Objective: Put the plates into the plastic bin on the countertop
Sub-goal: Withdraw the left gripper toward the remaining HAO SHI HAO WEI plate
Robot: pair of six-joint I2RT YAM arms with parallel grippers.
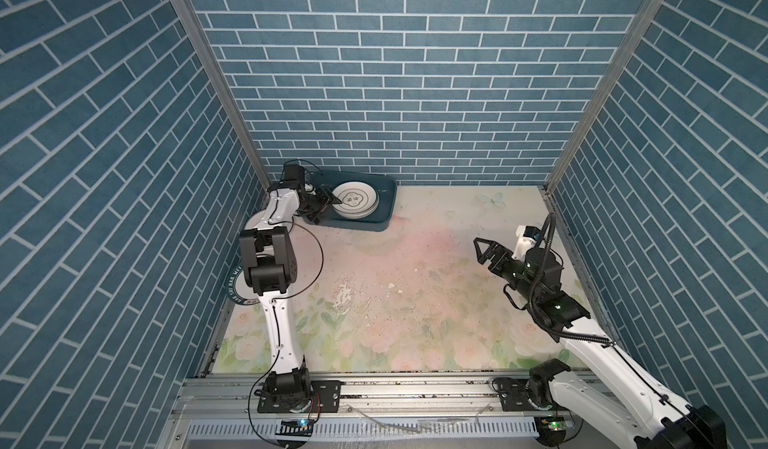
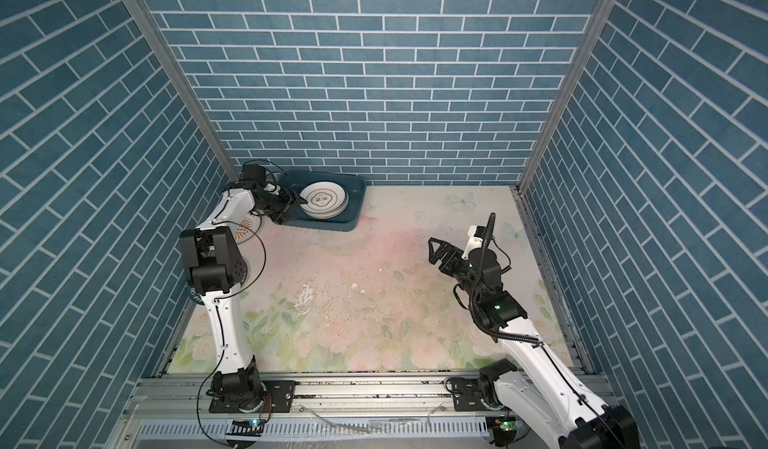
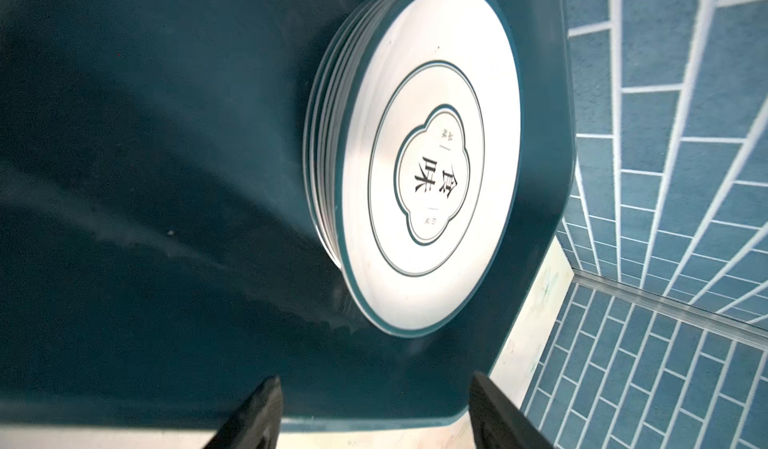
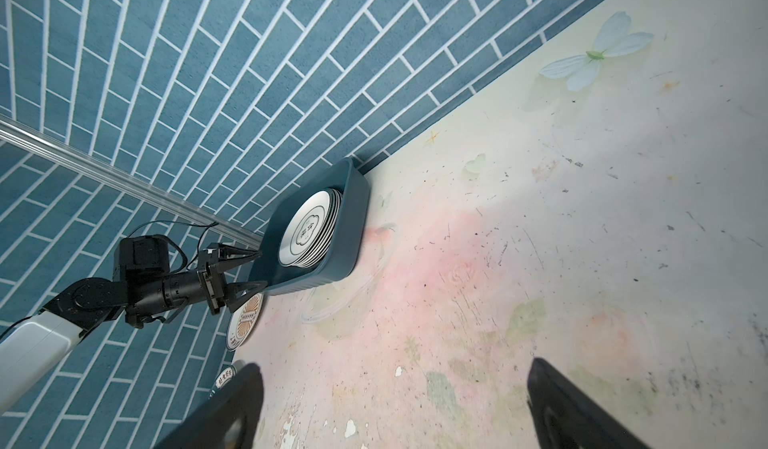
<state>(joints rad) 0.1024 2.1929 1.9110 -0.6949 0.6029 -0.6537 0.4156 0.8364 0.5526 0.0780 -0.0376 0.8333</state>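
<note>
The teal plastic bin point(image 1: 385, 201) point(image 2: 356, 206) point(image 4: 353, 235) stands at the back left of the countertop point(image 1: 415, 280), against the wall. In it lies a stack of several white plates point(image 1: 356, 198) point(image 2: 323, 198) point(image 3: 432, 176) point(image 4: 309, 228); the top one bears a thin-line emblem and sits a little off the stack. My left gripper point(image 1: 322, 208) point(image 2: 289, 209) point(image 3: 374, 380) is open and empty at the bin's left end. A sunburst plate point(image 2: 245, 231) point(image 4: 245, 322) and a green-lettered plate point(image 1: 232, 289) point(image 4: 226, 375) lie under the left arm. My right gripper point(image 1: 482, 251) point(image 4: 395, 366) hovers open and empty at the right.
Blue brick walls close in the back and both sides. A grey metal rail point(image 1: 415, 388) carrying both arm bases runs along the front. The left arm's elbow point(image 1: 268, 260) hangs over the lettered plate. The countertop's print is worn and flaked near its middle point(image 1: 345, 293).
</note>
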